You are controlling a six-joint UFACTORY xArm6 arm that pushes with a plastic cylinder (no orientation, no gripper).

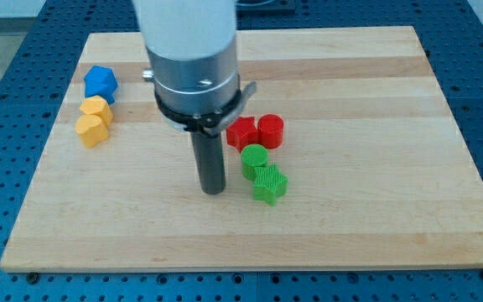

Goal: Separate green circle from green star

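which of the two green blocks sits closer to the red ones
The green circle. It lies just below the red blocks, near the left one, while the green star sits below the circle, touching it. My tip is left of both greens.

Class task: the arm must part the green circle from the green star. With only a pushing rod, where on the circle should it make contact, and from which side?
Judging by the layout, press my tip on the green circle's lower-left edge, beside its seam with the green star. The red blocks crowd its top, so push toward the view's right.

Two green ridged blocks are seen — a circle (255, 158) and star (269, 184); two red (257, 132), two yellow (94, 121), one blue (101, 83) — on pale wood (376, 168).
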